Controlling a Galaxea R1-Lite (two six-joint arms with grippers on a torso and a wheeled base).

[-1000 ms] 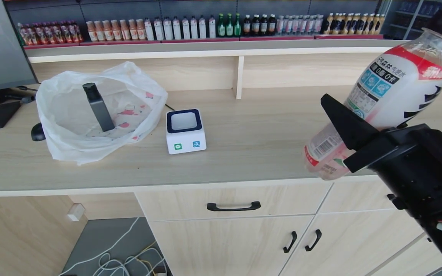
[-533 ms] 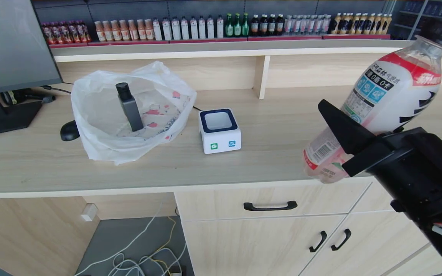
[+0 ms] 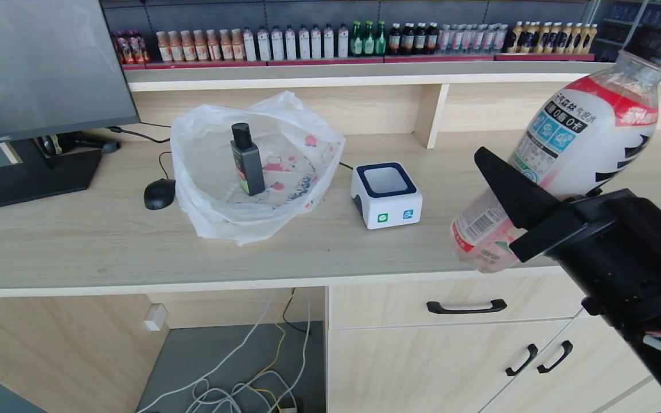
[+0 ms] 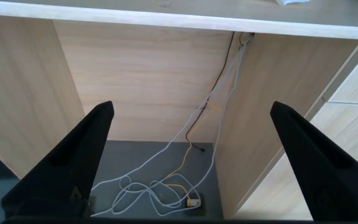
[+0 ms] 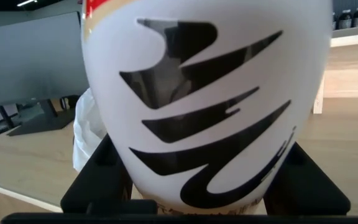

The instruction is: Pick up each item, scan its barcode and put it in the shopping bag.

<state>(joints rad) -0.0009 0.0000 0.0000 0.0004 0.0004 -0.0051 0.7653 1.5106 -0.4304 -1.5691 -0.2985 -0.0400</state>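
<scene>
You have 1 drink bottle (image 3: 583,137) clamped in the right gripper (image 3: 537,189), raised over the front edge of the counter (image 3: 107,241) on the right side. It is tilted, black cap (image 3: 660,46) up and away, base low. It is clear plastic with a white, red and black label, and its barcode (image 3: 479,221) near the base faces the head camera. Your white plastic shopping bag (image 3: 210,218) sits open on the counter, near the small white scanner box (image 3: 386,195), to its left. 1 dark bottle (image 3: 247,163) stands upright inside the bag.
</scene>
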